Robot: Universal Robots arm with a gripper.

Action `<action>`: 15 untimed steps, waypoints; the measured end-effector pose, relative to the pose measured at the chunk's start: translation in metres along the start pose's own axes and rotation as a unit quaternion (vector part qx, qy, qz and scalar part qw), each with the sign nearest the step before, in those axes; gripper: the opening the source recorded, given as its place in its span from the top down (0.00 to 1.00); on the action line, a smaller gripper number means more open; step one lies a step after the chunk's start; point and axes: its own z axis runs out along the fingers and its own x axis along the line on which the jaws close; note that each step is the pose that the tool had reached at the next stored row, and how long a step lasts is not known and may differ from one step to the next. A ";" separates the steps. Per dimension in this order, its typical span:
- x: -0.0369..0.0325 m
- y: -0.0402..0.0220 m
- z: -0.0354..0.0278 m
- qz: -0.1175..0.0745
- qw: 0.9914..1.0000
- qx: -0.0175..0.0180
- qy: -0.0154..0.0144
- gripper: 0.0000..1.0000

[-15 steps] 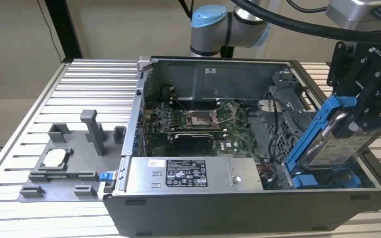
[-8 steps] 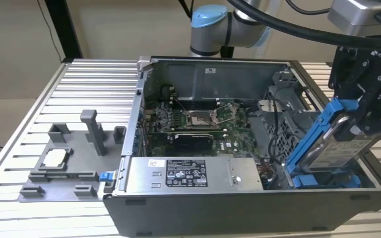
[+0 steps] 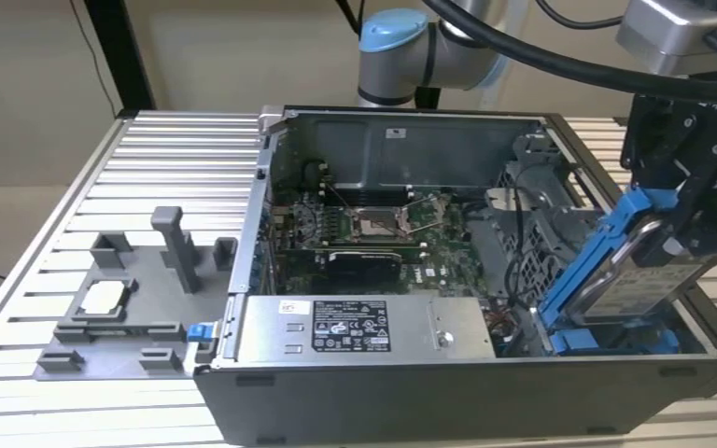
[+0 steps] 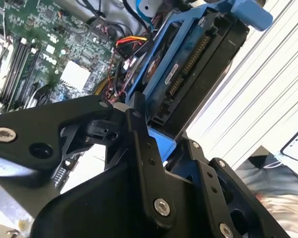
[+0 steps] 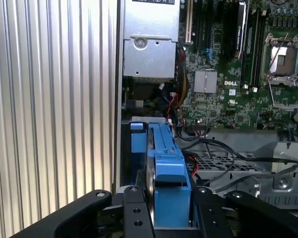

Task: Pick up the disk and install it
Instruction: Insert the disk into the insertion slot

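Note:
The disk (image 3: 639, 271), a silver drive in a blue plastic bracket, hangs tilted at the exterior view's right, over the front corner of the open computer case (image 3: 396, 121). My gripper (image 3: 685, 238) is shut on the disk's upper end, its black fingers pressing either side of the bracket. The disk's lower end reaches down to the blue drive bay (image 3: 608, 338) inside the case. The first wrist view has the disk (image 5: 164, 158) edge-on between my gripper (image 5: 171, 201) fingers. In the second wrist view the disk (image 4: 188, 74) shows its connector side beyond my gripper (image 4: 164, 144).
Inside the case lie the motherboard (image 3: 372, 233), loose cables (image 3: 521, 210) and a large grey box with a white label (image 3: 358, 325). A grey tray (image 3: 147, 350) carrying a small square chip (image 3: 105, 296) sits on the ribbed metal table (image 3: 172, 159) at the exterior view's left.

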 end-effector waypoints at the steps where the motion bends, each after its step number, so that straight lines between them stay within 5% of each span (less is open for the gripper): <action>1: 0.0000 0.0000 -0.0002 -0.001 1.000 0.009 0.000 1.00; 3: -0.0001 0.0000 -0.0007 -0.002 1.000 0.026 0.001 1.00; 4: -0.0001 0.0002 0.0001 -0.002 0.999 0.032 0.001 1.00; 5: 0.0000 0.0009 0.0014 -0.002 0.999 0.034 0.000 1.00; 11: 0.0003 0.0023 0.0065 -0.003 0.999 0.033 0.005 1.00; 15: 0.0005 0.0050 0.0085 -0.003 1.000 0.028 0.009 1.00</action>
